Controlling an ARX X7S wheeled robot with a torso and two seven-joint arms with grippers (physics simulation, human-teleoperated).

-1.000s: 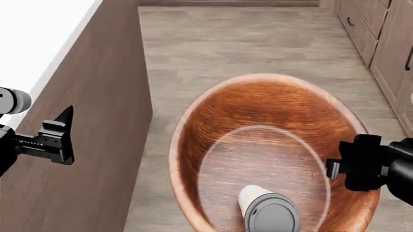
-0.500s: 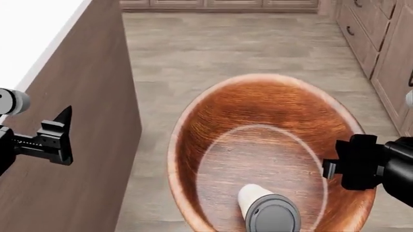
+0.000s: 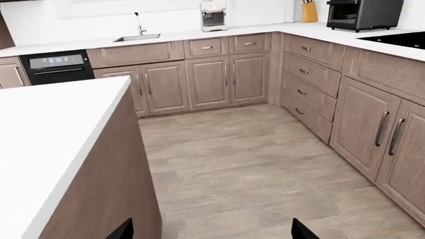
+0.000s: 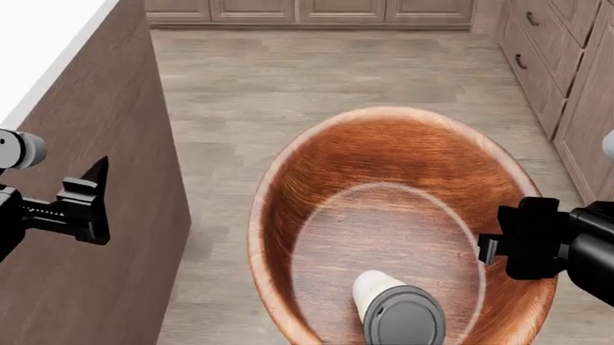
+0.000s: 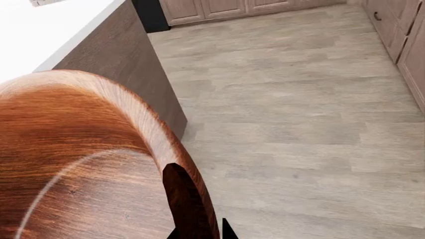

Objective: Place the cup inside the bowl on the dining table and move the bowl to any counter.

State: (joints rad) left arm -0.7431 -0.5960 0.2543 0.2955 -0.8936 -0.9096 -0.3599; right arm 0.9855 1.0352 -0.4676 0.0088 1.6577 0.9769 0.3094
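Three views are taken in turn.

Left wrist view: only the two dark tips of the left pincer (image 3: 209, 230) are seen at the frame's edge, set well apart with nothing between them. The counter (image 3: 219, 33) with its sink (image 3: 136, 37) is seen at the far side of the room, well apart from the robot. A white island top (image 3: 47, 129) is seen close by.

Head view: the bowl (image 4: 393, 180) is carried above the floor (image 4: 317, 68), off any bench. The cup (image 4: 393, 305) is seen lying on its side on the bowl's inner base, lid toward the camera. The right pincer (image 4: 489, 248) is placed at the bowl's right rim; the left pincer is held clear at the far left, beside the island's brown side.

Right wrist view: the bowl's rim is seen running between the right pincer's two tips, so the wall is judged to be gripped there, closed down to the rim's thickness.

Risk: a large bowl is held by one edge only. It could be tilted or slipped by a quick turn of the base, and the loose cup could be rolled out. The island's side could also be clipped by the bowl or the left arm.
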